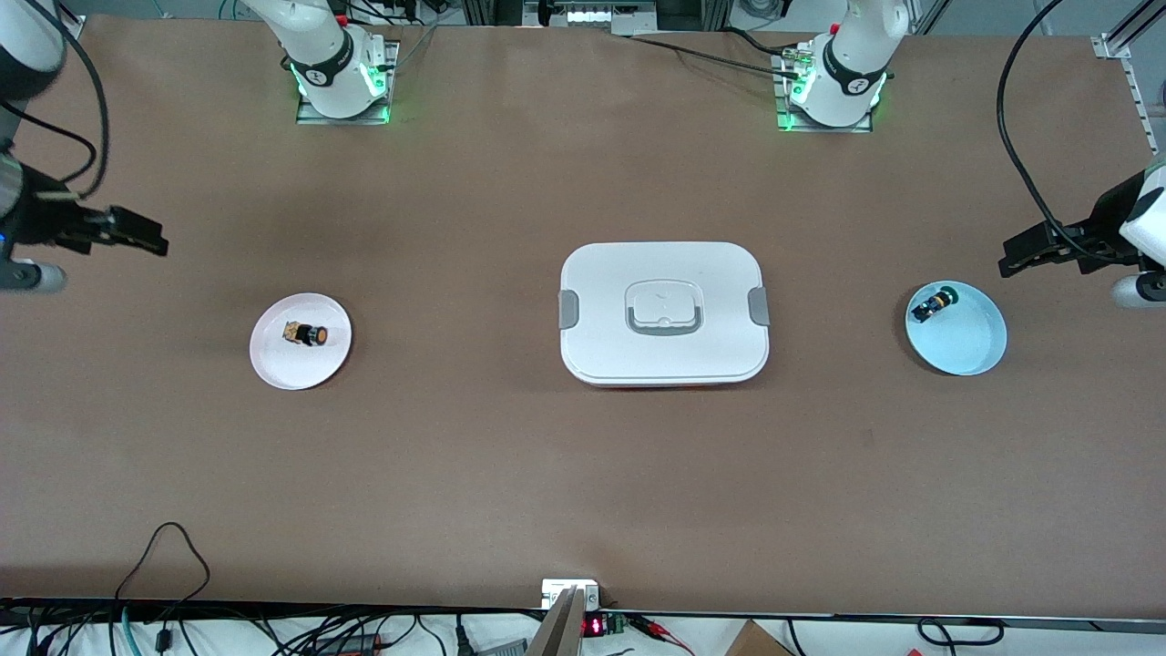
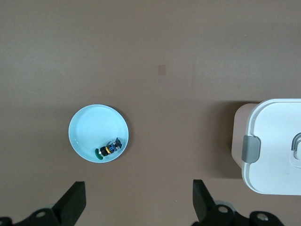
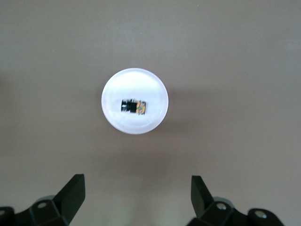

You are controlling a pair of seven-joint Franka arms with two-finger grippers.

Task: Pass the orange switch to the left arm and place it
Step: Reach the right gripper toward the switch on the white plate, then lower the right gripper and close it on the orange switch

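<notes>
Orange switch (image 1: 310, 334) on plate (image 1: 273, 364), clear of right gripper's (image 3: 135, 195) spread fingers (image 3: 70, 193).

Brown table (image 1: 583, 474). Pale pink plate (image 1: 273, 364) at 9 o'clock, toward right arm's end. Light blue plate (image 1: 970, 351) at 3 o'clock, toward left arm's end. Green-capped switch (image 1: 933, 303) on its side in blue plate, near rim.

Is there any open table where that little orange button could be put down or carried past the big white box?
Bare brown tabletop runs between the white lidded plastic box and the front camera, and also from the box to the arm bases. The tiny orange-capped switch lies on a round white plate. Nothing is crowded; both open grippers hover at the table's ends.
</notes>
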